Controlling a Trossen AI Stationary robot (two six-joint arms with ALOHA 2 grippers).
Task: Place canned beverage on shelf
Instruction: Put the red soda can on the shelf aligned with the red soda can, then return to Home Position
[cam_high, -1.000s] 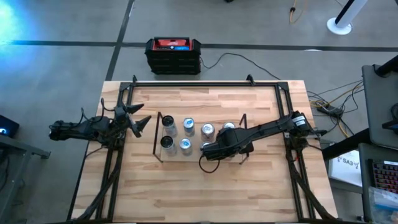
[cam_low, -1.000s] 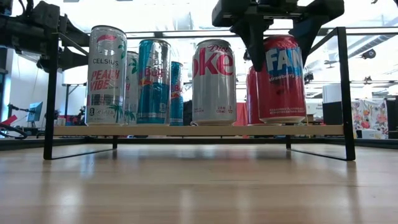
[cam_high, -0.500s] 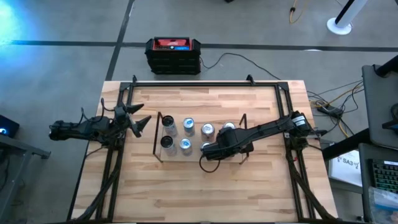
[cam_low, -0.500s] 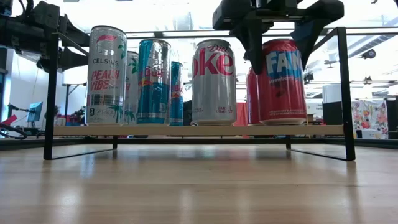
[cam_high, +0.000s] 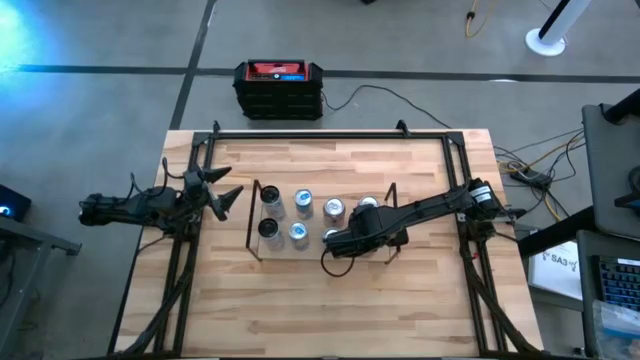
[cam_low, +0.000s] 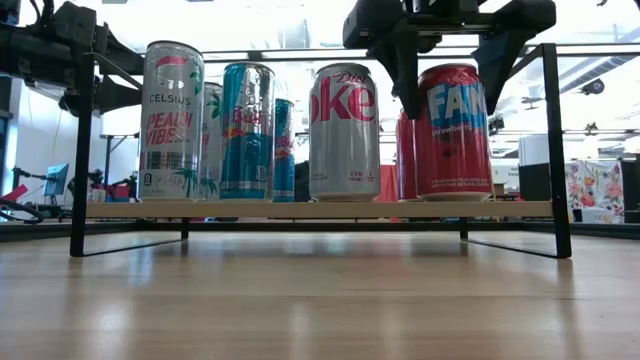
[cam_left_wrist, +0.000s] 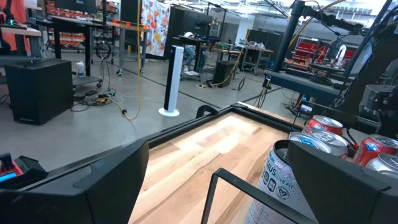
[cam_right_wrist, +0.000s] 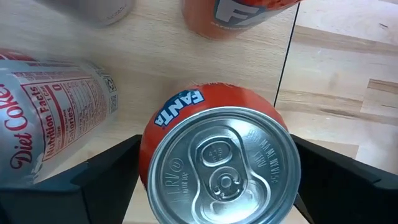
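Note:
The shelf (cam_low: 300, 209) is a low rack with a light wood deck and black end frames, in the middle of the table (cam_high: 285, 250). A red Fanta can (cam_low: 452, 135) stands upright on its base at the deck's right end. My right gripper (cam_low: 450, 100) hangs over it, pointing down and open. Its fingers stand on either side of the can's top (cam_right_wrist: 221, 168) and do not grip it. On the deck also stand a Diet Coke can (cam_low: 343, 130), a blue can (cam_low: 247, 130) and a Celsius can (cam_low: 172, 120). My left gripper (cam_high: 225, 195) waits open at the table's left edge.
Another red can (cam_low: 404, 150) stands behind the Fanta can. A black tubular frame (cam_high: 330, 135) runs around the tabletop. A black box with a red top (cam_high: 279, 88) sits on the floor beyond the far edge. Bare wood (cam_high: 330, 310) lies between the shelf and the near edge.
My right gripper has opened and let go of the Fanta can while staying in place above it. The can has settled a little lower and now stands upright on the deck.

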